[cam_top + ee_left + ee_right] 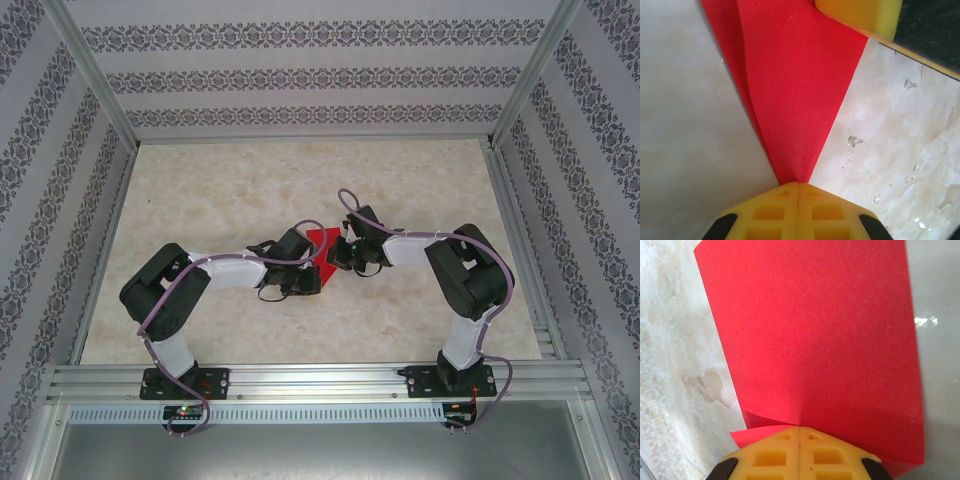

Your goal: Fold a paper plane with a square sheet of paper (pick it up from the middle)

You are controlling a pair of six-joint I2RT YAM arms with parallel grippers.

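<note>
Fold in progress near the middle of the marbled tabletop (200,200). The square sheet of paper (322,243), bright red and doubled over so that at least two layers show, sits between the two arms (225,268); whether it lies flat on the surface or is lifted slightly off it cannot be told. The left gripper (798,186) is clenched on a tapering corner of the sheet, its yellow fingers (782,197) meeting flush with no gap. The right gripper (799,431) is likewise clamped tight on the opposite edge, where a small flap (745,437) peeks out beside the grip, and one of its fingers appears at the upper edge of the left wrist view. The step in hand appears to be setting a crease. To do it well, both pinches should hold firm while the wrists travel together, since thin paper held at two points will likely buckle or tear if one side leads. The free edges should be matched before any pressure goes on the fold line, and the crease then pressed down against the table rather than formed in the air. Count: one red sheet, two arms, two grippers, two yellow fingers on each.
</note>
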